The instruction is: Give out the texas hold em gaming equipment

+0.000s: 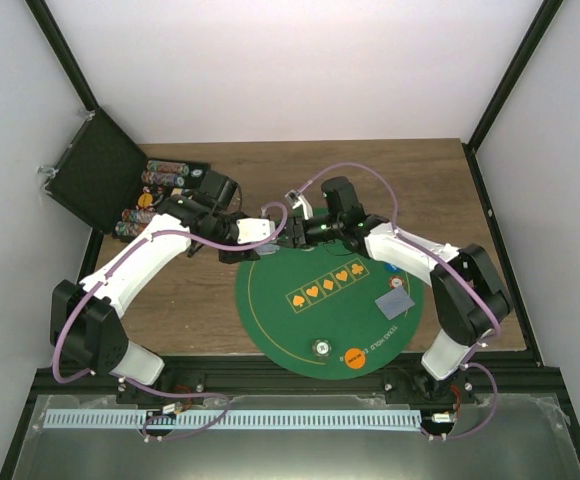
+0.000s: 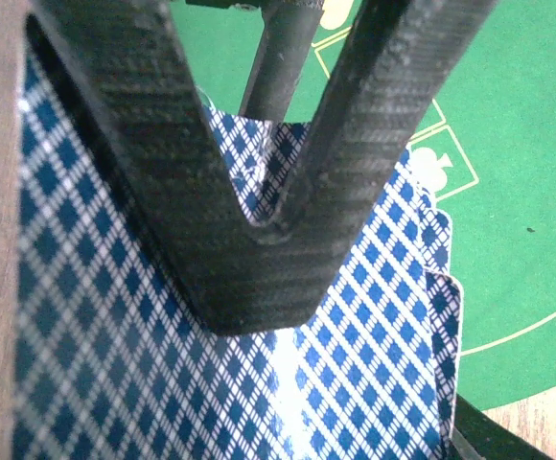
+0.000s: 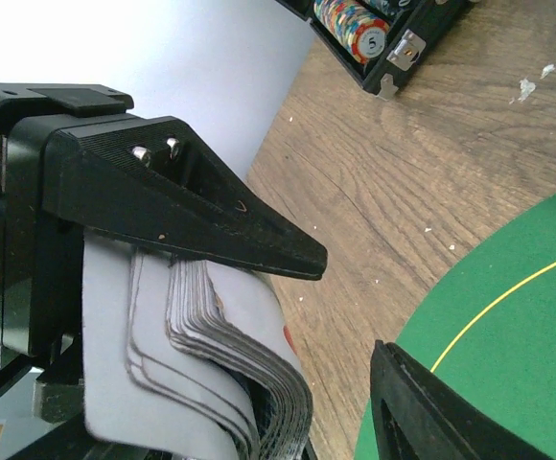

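Over far-left rim of green mat: left gripper clamped on deck, blue-diamond backs showing, cards splayed at the free end. Right gripper faces it, jaws apart, visible finger just off the deck edge. Risk: splay lets right gripper pinch several cards at once, or a pull drags loose ones onto bare table beyond the mat

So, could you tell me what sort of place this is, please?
Probably a robot test cell, not a card room: white walls in a black frame, two arms on a wooden table, a poker mat and chip case.
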You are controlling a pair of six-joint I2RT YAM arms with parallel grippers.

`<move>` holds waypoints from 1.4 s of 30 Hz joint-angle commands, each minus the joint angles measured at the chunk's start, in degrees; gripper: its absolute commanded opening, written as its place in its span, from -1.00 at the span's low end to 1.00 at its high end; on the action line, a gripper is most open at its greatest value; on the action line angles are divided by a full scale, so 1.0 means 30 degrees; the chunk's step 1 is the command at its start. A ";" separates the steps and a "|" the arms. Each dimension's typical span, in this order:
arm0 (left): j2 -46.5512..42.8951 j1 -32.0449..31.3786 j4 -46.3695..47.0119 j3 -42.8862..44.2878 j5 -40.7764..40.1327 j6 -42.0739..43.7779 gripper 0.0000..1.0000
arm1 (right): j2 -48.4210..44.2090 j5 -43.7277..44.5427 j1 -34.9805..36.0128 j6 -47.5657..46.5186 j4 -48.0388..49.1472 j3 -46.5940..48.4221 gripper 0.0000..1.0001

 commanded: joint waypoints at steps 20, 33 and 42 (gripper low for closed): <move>-0.0153 0.0146 0.0167 -0.0238 0.0727 0.0325 0.05 | -0.1766 0.1925 -0.0318 -0.1206 -0.2325 0.1004 -0.22; -0.0088 0.0254 0.0423 -0.0489 0.0779 0.0286 0.05 | -0.2142 0.2566 -0.0332 -0.1397 -0.3583 0.1436 -0.52; -0.0099 0.0557 0.0548 -0.0716 0.0814 0.0210 0.05 | -0.2586 0.2939 -0.0517 -0.2202 -0.5477 0.2305 -0.99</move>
